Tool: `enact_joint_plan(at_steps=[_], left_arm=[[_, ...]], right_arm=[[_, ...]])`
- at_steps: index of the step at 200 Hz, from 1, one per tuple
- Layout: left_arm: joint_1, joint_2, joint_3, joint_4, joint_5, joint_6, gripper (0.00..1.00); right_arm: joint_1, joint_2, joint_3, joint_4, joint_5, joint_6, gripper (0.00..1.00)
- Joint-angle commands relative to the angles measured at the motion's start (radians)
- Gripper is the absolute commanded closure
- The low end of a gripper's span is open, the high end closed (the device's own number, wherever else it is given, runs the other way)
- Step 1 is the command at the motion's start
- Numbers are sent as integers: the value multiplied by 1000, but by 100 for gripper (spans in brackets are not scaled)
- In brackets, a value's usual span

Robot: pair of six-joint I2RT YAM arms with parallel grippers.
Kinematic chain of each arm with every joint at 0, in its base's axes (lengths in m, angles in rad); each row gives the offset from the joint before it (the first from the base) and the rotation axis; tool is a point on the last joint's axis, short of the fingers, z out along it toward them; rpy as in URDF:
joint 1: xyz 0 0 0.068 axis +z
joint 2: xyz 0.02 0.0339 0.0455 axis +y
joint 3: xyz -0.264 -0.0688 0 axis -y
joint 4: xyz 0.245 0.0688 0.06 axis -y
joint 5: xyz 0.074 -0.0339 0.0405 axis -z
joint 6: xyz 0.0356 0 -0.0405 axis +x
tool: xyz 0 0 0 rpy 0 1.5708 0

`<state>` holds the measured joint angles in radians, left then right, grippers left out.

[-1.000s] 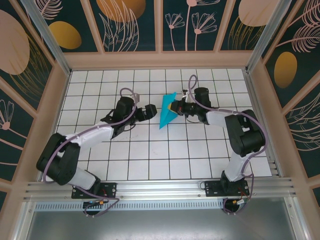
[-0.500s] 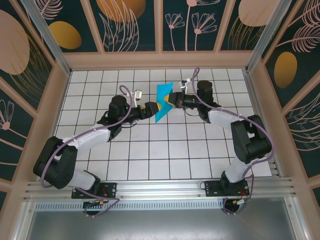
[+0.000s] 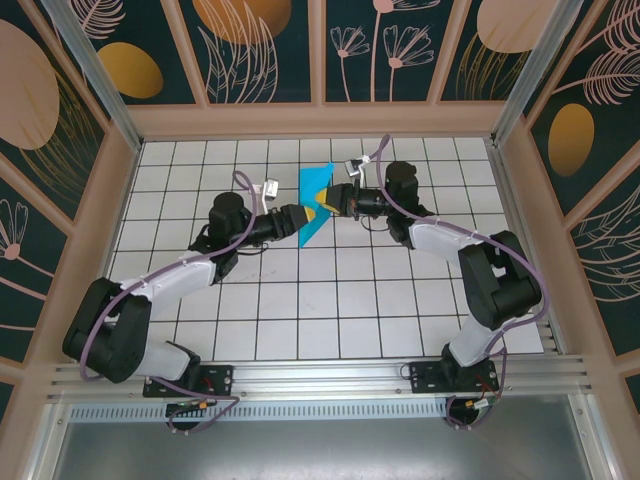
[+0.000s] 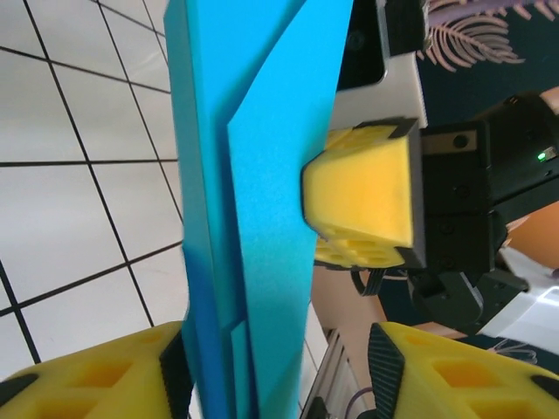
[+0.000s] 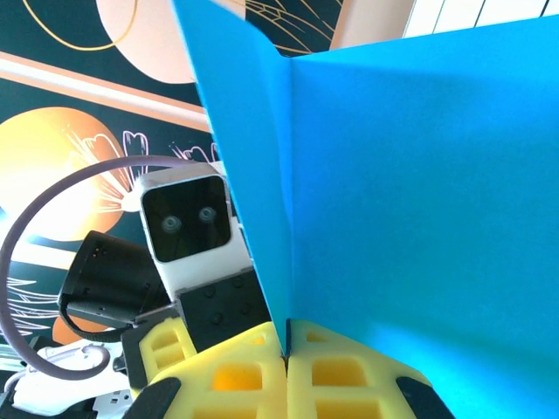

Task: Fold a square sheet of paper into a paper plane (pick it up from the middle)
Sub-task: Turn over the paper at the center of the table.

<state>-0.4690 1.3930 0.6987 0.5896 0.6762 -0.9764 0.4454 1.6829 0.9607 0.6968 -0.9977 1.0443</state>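
The teal-blue sheet of paper [image 3: 313, 200] is folded into a pointed paper plane with creased layers and hangs upright above the tiles. My right gripper [image 3: 331, 203] is shut on it. In the right wrist view the yellow fingers [image 5: 236, 375] of the right gripper [image 5: 286, 351] pinch the fold line of the paper [image 5: 419, 175]. My left gripper [image 3: 300, 214] reaches it from the left. In the left wrist view the left gripper [image 4: 275, 371] is open astride the paper's [image 4: 262, 175] lower edge. Its left pad is next to the layers, and a gap remains at its right pad [image 4: 384, 367].
White tiled table [image 3: 300, 300] with wooden walls [image 3: 320, 120] around it. The two wrists meet at the far middle. The right gripper's yellow finger [image 4: 362, 205] sits just behind the paper in the left wrist view. The left wrist camera [image 5: 188, 218] faces the right one closely.
The right gripper has carried the paper left and slightly farther back. The left gripper has moved onto the paper's edge, and its jaws have narrowed from wide open to partly closed around it.
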Motion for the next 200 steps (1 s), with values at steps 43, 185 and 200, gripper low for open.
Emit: enact_joint_plan(at_steps=[43, 185, 200], left_arm=[[7, -17, -1, 84, 7, -9, 81], [-21, 34, 269, -797, -789, 548, 88], [-61, 70, 320, -847, -953, 562, 89]], right_arm=[[14, -21, 77, -68, -51, -68, 95], [-53, -295, -66, -704, 746, -429, 10], [-54, -310, -83, -715, 793, -442, 1]])
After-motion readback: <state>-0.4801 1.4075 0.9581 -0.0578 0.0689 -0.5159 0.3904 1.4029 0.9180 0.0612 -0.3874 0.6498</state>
